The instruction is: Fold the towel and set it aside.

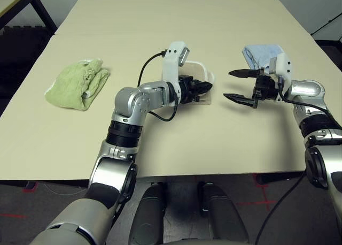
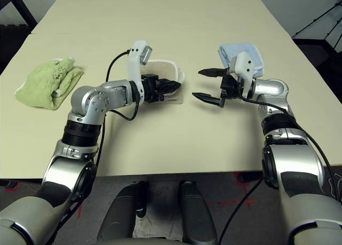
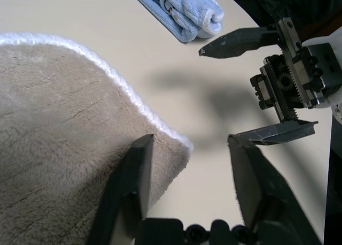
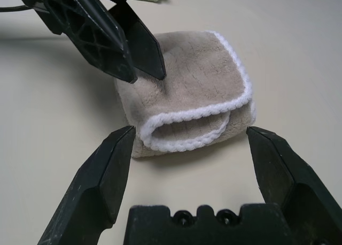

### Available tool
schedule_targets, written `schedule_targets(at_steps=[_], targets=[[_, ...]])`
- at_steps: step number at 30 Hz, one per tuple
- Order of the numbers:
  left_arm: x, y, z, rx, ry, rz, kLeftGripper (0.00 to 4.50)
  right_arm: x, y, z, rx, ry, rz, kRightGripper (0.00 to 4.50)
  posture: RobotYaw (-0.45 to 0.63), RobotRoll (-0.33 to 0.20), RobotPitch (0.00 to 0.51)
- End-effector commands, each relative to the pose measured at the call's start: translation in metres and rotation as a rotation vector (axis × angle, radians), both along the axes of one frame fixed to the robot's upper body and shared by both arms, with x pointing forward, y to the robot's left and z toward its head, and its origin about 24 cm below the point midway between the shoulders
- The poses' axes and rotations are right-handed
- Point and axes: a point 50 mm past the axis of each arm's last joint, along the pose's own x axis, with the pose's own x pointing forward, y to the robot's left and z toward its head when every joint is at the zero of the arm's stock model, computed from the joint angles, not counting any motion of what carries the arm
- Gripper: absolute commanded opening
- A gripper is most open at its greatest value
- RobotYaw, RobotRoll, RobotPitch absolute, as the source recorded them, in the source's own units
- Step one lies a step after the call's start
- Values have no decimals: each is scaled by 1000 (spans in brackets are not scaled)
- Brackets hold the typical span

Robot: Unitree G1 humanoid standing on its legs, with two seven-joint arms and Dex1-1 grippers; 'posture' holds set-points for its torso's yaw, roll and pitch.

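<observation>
Left claw spread over the folded beige towel mid-table, gripping nothing, right claw released just beside it, blue cloth beyond, green cloth far left.

forearms: brushed silver shells, joined by black ribbed rings at the elbows
wrist housings: white plastic, pretty chunky
left gripper: two black wedge fingers, lattice ribbing seen on the sides
right gripper: same black fingers, exposed gears and small screws at the base
cables: black, looped loosely along both arms
</observation>
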Motion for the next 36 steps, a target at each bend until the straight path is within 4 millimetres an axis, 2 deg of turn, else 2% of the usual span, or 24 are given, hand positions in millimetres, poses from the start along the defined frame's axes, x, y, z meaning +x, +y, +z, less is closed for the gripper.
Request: schedule_targets(at_steps=[1,4,8,10,13,16,20,24,30,33,36], targets=[[-2,-1,0,16,-6,-18,4385,-3,-15,3,3,39,-18,4500,62,0,129],[-2,1,3,12,-11,-25,4448,-5,-22,4,-12,49,-28,4500,58,0,129],[-5,16,15,1,-33,-64,4448,-7,-24,2,-15,74,-14,4500,50,0,130],[-8,30,21,27,-89,-115,4448,-9,-26,0,-24,92,1,4500,48,0,131],[-10,62,24,97,-152,-140,4448,-12,-31,-1,-24,133,26,4500,46,0,134],[-6,91,22,168,-220,-124,4448,-15,-36,1,6,163,42,4500,45,0,138],[0,120,18,217,-274,-78,4448,-20,-46,-1,-16,174,31,4500,43,0,142],[5,132,17,232,-340,-59,4448,-21,-49,-4,-35,181,14,4500,43,0,142],[9,133,4,269,-434,-75,4448,-13,-35,-5,35,183,5,4500,37,0,145],[10,134,-10,265,-426,-57,4500,-9,-25,-9,77,191,-4,3903,32,0,146],[10,136,-17,262,-438,-39,4500,-7,-19,-12,92,187,-5,2814,32,0,147]])
